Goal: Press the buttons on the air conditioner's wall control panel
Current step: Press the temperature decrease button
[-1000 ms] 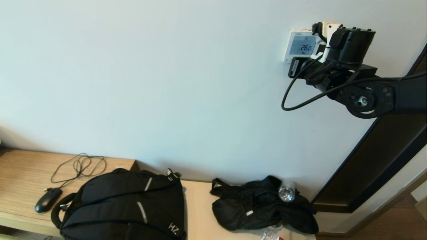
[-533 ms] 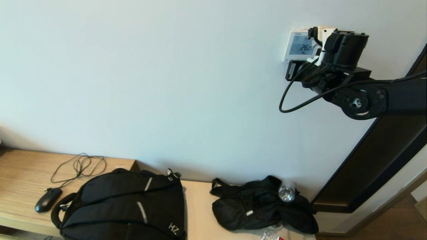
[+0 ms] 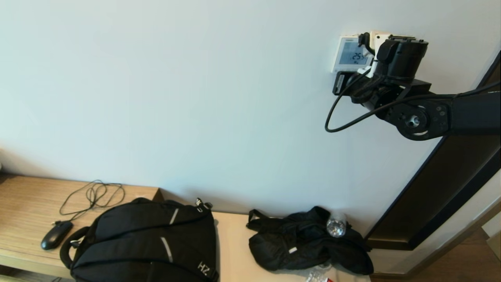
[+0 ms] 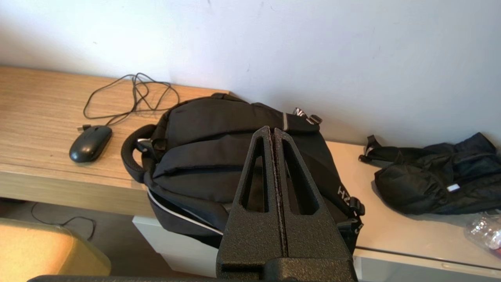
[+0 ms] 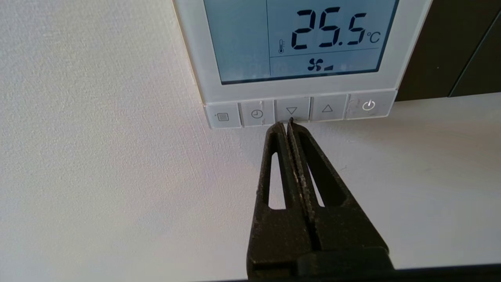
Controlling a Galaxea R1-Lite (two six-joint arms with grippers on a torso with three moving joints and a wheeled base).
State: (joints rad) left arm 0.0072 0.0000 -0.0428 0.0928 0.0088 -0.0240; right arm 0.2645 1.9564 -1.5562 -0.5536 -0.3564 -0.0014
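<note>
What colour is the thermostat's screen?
Pale blue-grey with dark digits, on the control panel's screen; clearest in the right wrist view.

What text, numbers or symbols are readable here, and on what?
"25.5 °C", with thermometer and fan icons: screen of the control panel.
Menu, clock, down triangle, up triangle, power symbols: buttons; the shut right tool is at the down triangle.
"HZ": backpack.
Brand text above the screen: too small to read.

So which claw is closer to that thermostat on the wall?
The right claw: its shut tips sit at the thermostat's down-arrow button. The left claw, also shut, is far off, above the black backpack.
</note>
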